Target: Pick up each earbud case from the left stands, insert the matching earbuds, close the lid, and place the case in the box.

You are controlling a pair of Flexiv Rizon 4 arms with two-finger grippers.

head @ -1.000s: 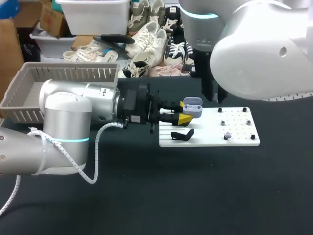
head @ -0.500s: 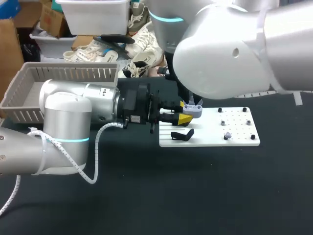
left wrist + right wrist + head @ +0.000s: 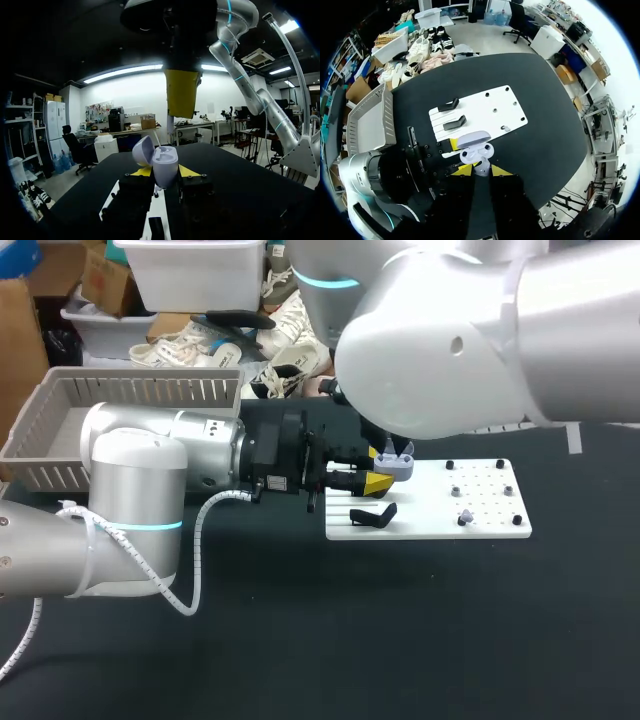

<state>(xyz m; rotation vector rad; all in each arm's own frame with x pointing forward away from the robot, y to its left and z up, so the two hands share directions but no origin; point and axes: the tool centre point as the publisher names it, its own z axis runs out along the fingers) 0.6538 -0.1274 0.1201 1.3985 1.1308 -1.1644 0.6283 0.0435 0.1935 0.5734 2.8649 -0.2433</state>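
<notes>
My left gripper (image 3: 372, 480) reaches in level from the left and is shut on an open lavender earbud case (image 3: 396, 464) at the left end of the white board (image 3: 480, 502). In the left wrist view the case (image 3: 164, 164) stands between the yellow tips with its lid tipped back. My right gripper (image 3: 481, 170) hangs straight above the case (image 3: 475, 148), shut on a small lavender earbud (image 3: 481, 167). One of its yellow fingers (image 3: 182, 98) shows just over the case. Another earbud (image 3: 465, 517) lies on the board. In the head view my right arm's bulk hides its gripper.
Two black stands (image 3: 449, 106) (image 3: 455, 122) sit at the board's left end, one of them (image 3: 372, 514) just in front of the left gripper. Small black pegs dot the board. A grey basket (image 3: 60, 430) stands at the table's far left.
My right arm has swung left over the board and now covers the case's lid in the head view. The left arm and case have stayed put.
</notes>
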